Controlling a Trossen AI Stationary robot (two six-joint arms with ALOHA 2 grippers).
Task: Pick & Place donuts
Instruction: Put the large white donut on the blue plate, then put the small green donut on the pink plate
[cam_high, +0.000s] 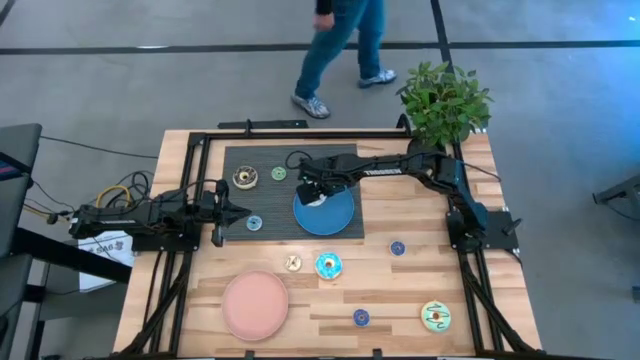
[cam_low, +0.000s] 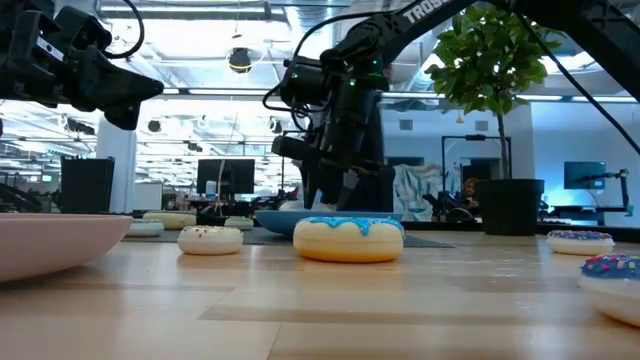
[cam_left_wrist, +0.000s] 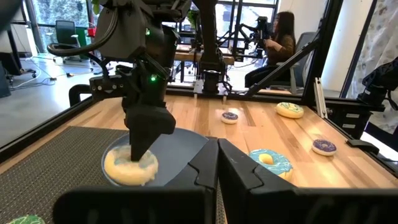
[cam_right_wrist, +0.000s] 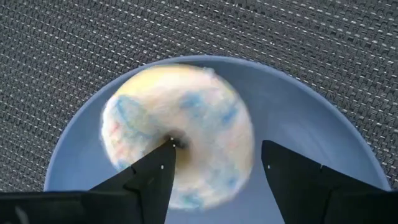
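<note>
Teal donut (cam_low: 348, 238) on the wood, small sprinkled donut (cam_low: 210, 239) beside it, pink plate (cam_high: 255, 304) at front left, right gripper (cam_right_wrist: 214, 165) with fingers parted astride the white donut (cam_right_wrist: 180, 127) on the blue plate (cam_high: 335, 217), left gripper (cam_high: 243, 212) closed, empty, beside the mat (cam_high: 262, 232).

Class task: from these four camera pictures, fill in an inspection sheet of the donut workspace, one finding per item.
Surface: pale wooden table with a dark woven mat.
Job's things: white toy donut with blue streaks lies on the flat blue plate; teal-iced donut on bare wood.
Clutter: empty flat pink plate.
Grippers: right tool open astride the white donut; left tool shut, at the mat's left edge.
Cables: yellow loops off the table's left.
Surroundings: potted plant; person walking.
</note>
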